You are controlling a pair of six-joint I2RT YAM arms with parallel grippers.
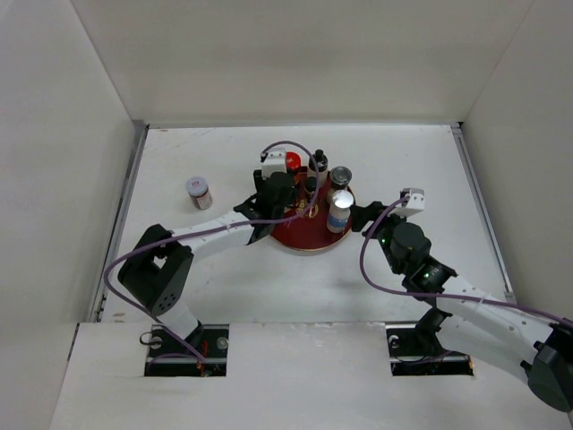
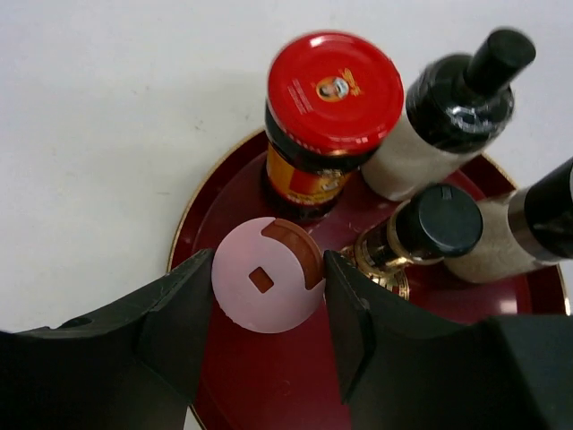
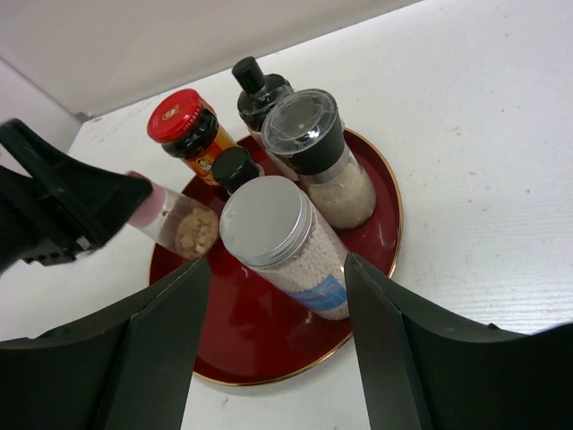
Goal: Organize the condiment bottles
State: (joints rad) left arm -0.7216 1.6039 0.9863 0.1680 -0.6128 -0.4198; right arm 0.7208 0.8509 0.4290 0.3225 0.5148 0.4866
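White worktop (image 1: 251,287), walled by pale panels on three sides, carries a round dark-red tray (image 1: 309,238) crowded with bottles. From above, the left arm hides the tray's left part and its load cannot be made out there. A bottle at the right edge of the left wrist view is cut off. The left gripper (image 2: 269,269) is clamped on a pink-capped clear shaker (image 2: 267,288), tilted over the tray just beside a red-lidded sauce jar (image 2: 333,90) and a small black-capped bottle (image 2: 439,224); whether the shaker touches the tray cannot be told. The right gripper (image 3: 276,267) stands apart, fingers short of and to the right of a silver-lidded jar of white beads (image 3: 267,224), no contact visible. Behind it stand a grey-topped grinder (image 3: 304,134) and a tall black-capped bottle (image 3: 255,81). A white-lilac-capped jar (image 1: 198,191) sits alone on bare worktop, well left of the tray, near the left wall.
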